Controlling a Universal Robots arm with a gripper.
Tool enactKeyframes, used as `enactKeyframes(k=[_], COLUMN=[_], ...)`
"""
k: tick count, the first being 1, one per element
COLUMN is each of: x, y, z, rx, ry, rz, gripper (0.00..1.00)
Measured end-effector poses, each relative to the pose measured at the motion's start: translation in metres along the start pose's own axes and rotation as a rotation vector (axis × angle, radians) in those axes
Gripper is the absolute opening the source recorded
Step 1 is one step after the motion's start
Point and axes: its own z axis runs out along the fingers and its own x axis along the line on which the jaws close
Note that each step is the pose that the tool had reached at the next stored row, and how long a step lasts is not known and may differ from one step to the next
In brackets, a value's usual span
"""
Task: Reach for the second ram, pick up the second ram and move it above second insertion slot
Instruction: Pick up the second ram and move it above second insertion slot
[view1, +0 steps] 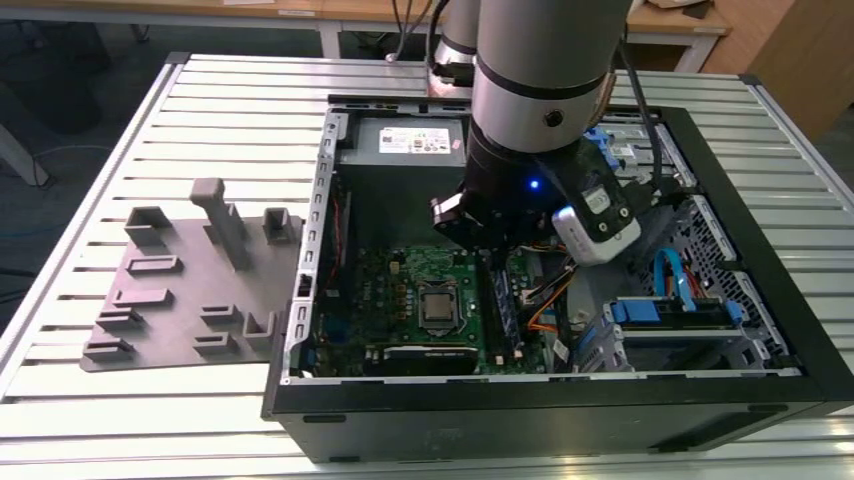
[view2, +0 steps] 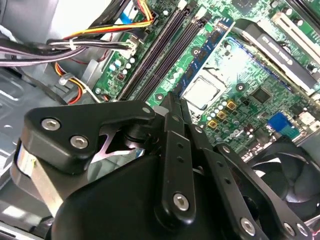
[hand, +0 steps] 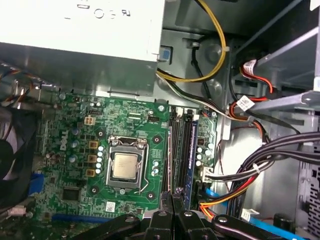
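Note:
My gripper (view1: 483, 240) hangs inside the open computer case (view1: 534, 400), over the memory slots (view1: 502, 300) beside the CPU (view1: 438, 305). In both wrist views its black fingers are pressed together, gripper (hand: 170, 202) and gripper (view2: 172, 102). The second ram (hand: 169, 160) shows edge-on as a thin pale strip. It runs from the fingertips along the dark slots (hand: 181, 150). A blue-green stick (hand: 193, 155) sits seated in the slot nearest the cables. Whether the held stick touches a slot I cannot tell.
A grey holder fixture (view1: 187, 290) lies on the slatted table at the exterior view's left. Around the gripper inside the case are the power supply (view1: 400, 145), bundled cables (hand: 250, 175), a fan (view2: 285, 170) and a drive cage (view1: 674, 310).

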Motion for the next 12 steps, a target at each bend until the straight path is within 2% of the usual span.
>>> enactKeyframes(k=[12], x=[0.0000], y=[0.0000], z=[0.0000], rx=[0.0092], ry=[-0.0043], rz=[0.113], gripper=[0.09])
